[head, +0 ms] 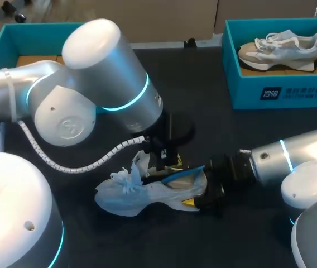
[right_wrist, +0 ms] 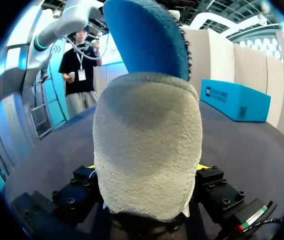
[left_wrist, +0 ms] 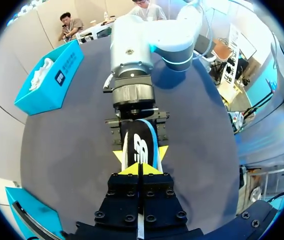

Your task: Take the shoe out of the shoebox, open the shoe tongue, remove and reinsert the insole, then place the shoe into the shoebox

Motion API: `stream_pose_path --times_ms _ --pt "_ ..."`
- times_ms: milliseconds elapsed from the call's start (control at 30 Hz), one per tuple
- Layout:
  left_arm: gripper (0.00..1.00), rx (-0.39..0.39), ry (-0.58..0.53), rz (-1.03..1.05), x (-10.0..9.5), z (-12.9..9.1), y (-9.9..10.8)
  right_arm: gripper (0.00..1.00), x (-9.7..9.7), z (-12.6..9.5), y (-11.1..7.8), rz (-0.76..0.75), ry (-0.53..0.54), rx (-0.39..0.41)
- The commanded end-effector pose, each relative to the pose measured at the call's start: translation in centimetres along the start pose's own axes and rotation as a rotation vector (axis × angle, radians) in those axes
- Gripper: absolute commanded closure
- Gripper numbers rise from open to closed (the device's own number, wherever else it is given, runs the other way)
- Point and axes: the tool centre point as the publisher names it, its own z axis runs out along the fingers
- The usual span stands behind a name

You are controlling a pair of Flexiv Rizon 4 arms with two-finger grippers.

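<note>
Pins the shoe point(head: 142, 196) on the table point(head: 242, 229), heel clamped from both sides by the fingers of the right gripper point(head: 195, 202), to anchor it against a pull. Has the blue-edged insole point(left_wrist: 141, 145) in front of the tightly closed left gripper point(left_wrist: 138, 170), just ahead of its tips, seemingly to slide it out or back in; leaves the open shoebox point(head: 8, 36) well beyond the left gripper

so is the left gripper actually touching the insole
Not touching. The left wrist view shows the left gripper with its yellow tips closed together and the insole just ahead of them.
</note>
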Motion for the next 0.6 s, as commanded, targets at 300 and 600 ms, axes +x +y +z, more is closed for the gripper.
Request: stream_pose_path --times_ms 300,600 --pt "0.2 0.025 -0.058 0.001 1.9 0.4 1.1 1.0 0.1 0.1 0.1 0.0 -0.001 0.006" --pt "0.23 0.022 -0.127 -0.04 2.1 1.9 1.1 1.0 0.1 0.1 0.1 0.0 -0.001 0.006"
